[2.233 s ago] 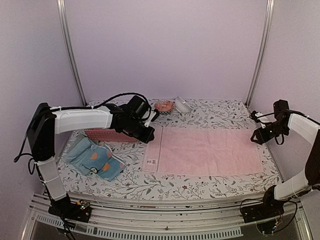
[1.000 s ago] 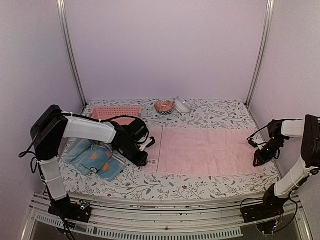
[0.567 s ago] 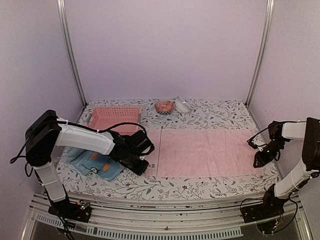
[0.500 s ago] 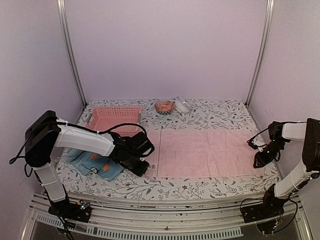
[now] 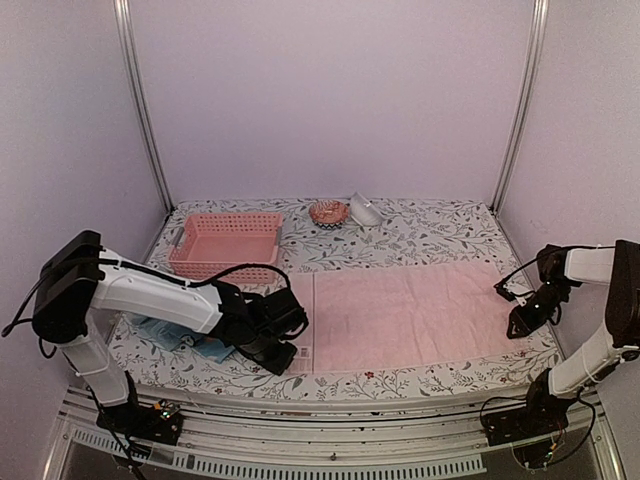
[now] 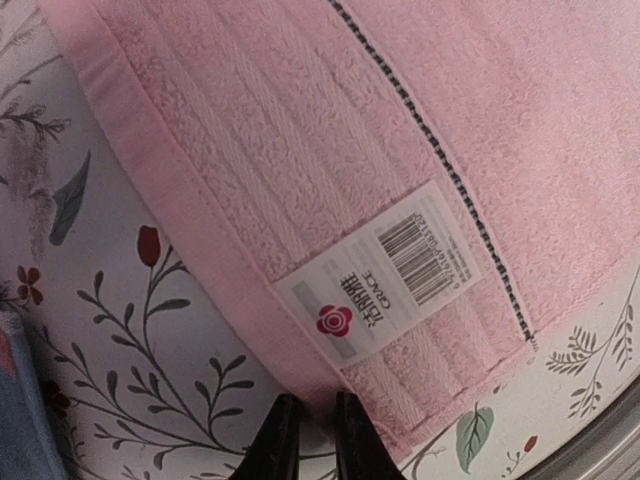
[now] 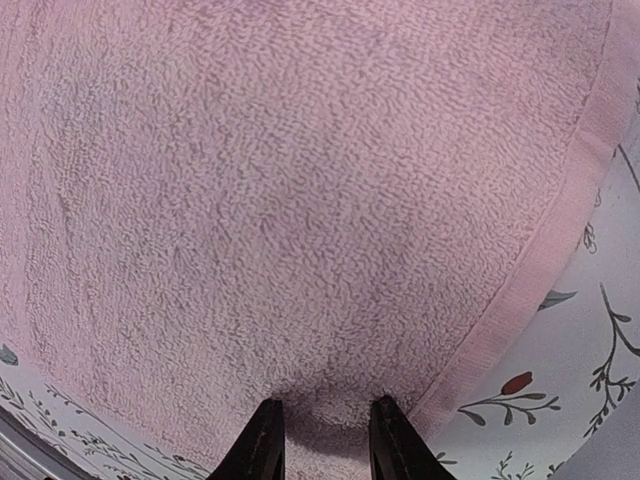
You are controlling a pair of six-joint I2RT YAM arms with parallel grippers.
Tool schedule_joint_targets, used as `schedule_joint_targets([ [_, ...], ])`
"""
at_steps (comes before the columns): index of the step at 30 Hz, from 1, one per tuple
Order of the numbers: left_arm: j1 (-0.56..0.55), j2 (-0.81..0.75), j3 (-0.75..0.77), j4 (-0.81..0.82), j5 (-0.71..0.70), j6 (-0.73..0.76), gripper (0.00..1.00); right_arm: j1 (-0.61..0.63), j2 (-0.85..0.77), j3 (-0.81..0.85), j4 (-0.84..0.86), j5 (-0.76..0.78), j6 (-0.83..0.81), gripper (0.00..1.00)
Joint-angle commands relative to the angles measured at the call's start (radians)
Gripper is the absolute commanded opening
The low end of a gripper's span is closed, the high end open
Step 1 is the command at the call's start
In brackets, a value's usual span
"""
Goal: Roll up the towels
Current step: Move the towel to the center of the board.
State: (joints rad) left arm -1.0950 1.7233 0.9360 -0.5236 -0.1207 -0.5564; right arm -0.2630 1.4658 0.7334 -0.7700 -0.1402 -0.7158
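Floral-printed tabletop (image 5: 420,235) now shows bare at 12 o'clock of the plain pink terry towel (image 5: 420,315). The towel has slid toward 6 o'clock and lies flat and unrolled, likely being squared for rolling. The left gripper (image 6: 310,445) has dropped to its 7 o'clock corner, jaws open just a slit, apparently pinching the hem. The right gripper (image 7: 325,440) stays nipped on bunched pile at the 3 o'clock edge.

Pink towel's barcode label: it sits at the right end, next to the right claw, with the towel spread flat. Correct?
Not quite. The barcode label sits at the left end of the pink towel, next to the left claw. The left wrist view shows it just ahead of that claw's fingers. The towel is spread flat, as you say.
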Motion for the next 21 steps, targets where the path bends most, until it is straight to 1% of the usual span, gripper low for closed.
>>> schedule_joint_targets([
  [1,-0.045,0.059,-0.080,-0.253,0.087,-0.042,0.15,-0.005,-0.004,0.000,-0.059,0.018,-0.019,0.31],
  [6,-0.056,0.032,-0.079,-0.283,0.104,-0.044,0.13,-0.007,-0.007,0.010,-0.108,0.056,-0.040,0.32],
  [10,-0.064,0.011,-0.053,-0.302,0.110,-0.037,0.14,-0.006,-0.005,0.050,-0.158,0.025,-0.032,0.33],
  [12,-0.065,-0.004,-0.022,-0.306,0.138,-0.019,0.19,-0.005,-0.015,0.090,-0.190,-0.013,-0.028,0.33],
  [15,-0.058,-0.045,0.060,-0.347,0.110,0.019,0.33,-0.006,-0.019,0.188,-0.245,-0.087,-0.015,0.37],
  [16,-0.047,-0.052,0.095,-0.365,0.096,0.037,0.36,-0.005,-0.013,0.225,-0.262,-0.112,-0.010,0.37],
  [19,0.019,-0.062,0.189,-0.397,0.057,0.091,0.38,-0.005,0.014,0.322,-0.280,-0.173,0.013,0.37],
  [21,0.075,-0.064,0.221,-0.374,0.026,0.121,0.38,-0.004,0.042,0.380,-0.262,-0.199,0.035,0.36],
])
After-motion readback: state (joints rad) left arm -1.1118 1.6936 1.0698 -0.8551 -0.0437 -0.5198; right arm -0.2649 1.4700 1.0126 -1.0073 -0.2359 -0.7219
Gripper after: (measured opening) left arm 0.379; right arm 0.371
